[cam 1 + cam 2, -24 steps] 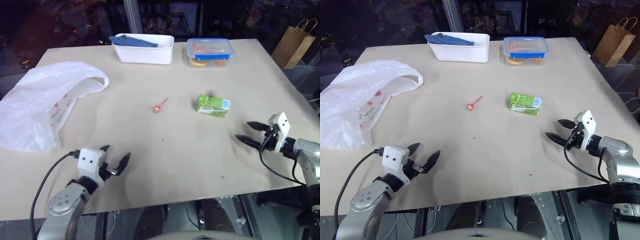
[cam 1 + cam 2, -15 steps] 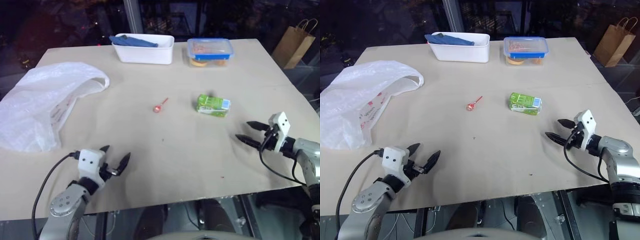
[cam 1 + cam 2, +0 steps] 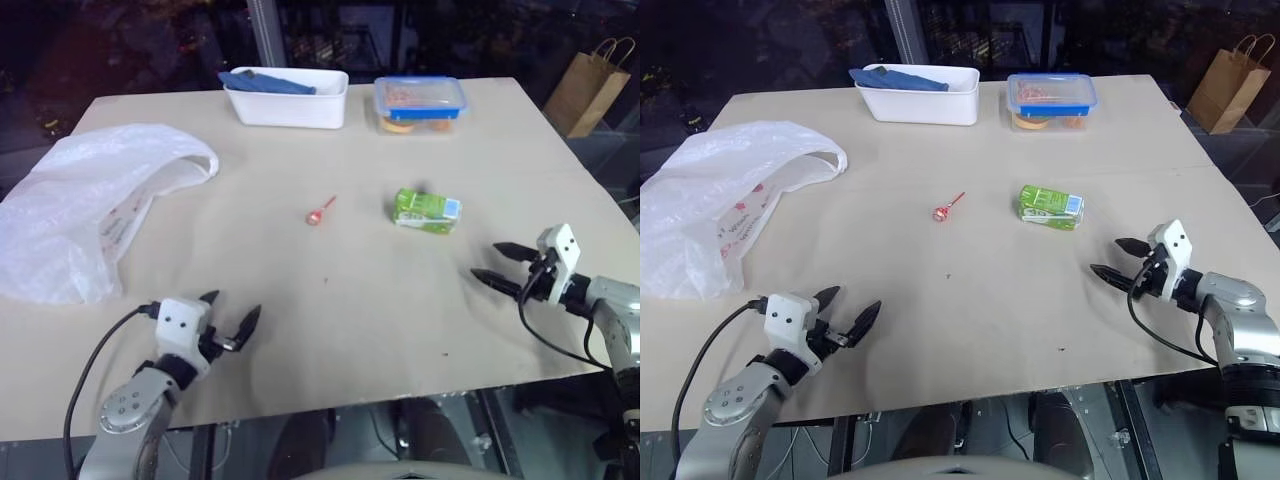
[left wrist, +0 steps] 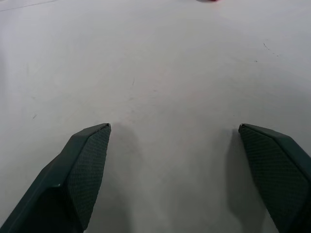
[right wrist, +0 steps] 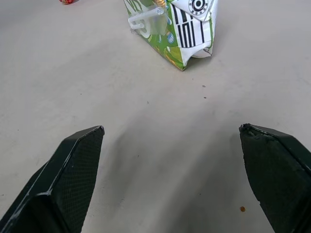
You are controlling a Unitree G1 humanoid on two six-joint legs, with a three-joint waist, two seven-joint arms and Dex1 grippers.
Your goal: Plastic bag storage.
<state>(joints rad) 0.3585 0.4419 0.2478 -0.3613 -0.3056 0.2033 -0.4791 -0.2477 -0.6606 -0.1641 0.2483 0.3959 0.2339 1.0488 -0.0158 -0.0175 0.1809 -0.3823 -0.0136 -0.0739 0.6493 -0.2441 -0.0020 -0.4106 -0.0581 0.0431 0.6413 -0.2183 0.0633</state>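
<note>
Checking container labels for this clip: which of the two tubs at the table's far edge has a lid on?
The clear tub with the blue lid; the white tub beside it is open.

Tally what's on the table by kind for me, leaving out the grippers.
Plastic bag: 1
White tub holding a blue cloth: 1
Blue-lidded food box: 1
Green juice carton: 1
Red lollipop: 1
Total: 5 things on the table, plus the cloth inside the tub.
</note>
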